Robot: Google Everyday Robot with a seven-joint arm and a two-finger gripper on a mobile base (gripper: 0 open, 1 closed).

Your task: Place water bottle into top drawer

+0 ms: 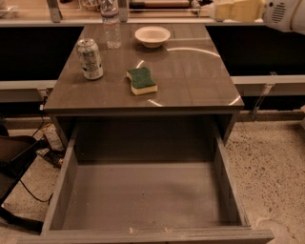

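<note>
The water bottle (111, 26) stands upright at the far left of the grey table top (190, 81); it is clear and ribbed, and its top is cut off by the frame edge. Below the table's front edge the top drawer (143, 200) is pulled fully out, with nothing on its flat grey bottom. My gripper (224, 10), pale yellow on a white arm, hovers at the top right beyond the table's far right corner. It is well to the right of the bottle and not touching anything.
A silver-green soda can (90, 59) stands on the left of the table. A green-and-yellow sponge (141, 80) lies near the middle, and a white bowl (152, 36) sits at the back. Cables and a dark object (19, 157) lie on the floor at left.
</note>
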